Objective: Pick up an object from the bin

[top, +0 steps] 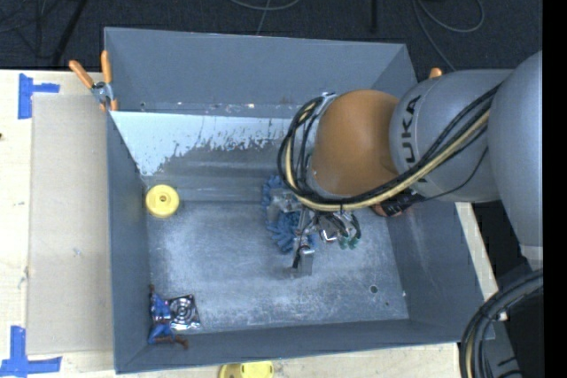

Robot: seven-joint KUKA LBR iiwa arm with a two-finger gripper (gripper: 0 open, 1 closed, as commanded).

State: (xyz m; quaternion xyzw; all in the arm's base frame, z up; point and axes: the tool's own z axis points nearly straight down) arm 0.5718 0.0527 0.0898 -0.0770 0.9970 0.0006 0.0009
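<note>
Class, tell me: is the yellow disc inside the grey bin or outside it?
Inside: the yellow disc rests on the bin floor by its left wall, well left of the pincer.

Single camera, set high, looking down and somewhat aslant into the grey bin (257, 71). Whole bin in frame, fairly near. Arm (461, 137) enters from frame right. Dark floor (177, 4) beyond the far wall.

A disc (162, 200) lies left of the gripper (303, 259) (well apart).
</note>
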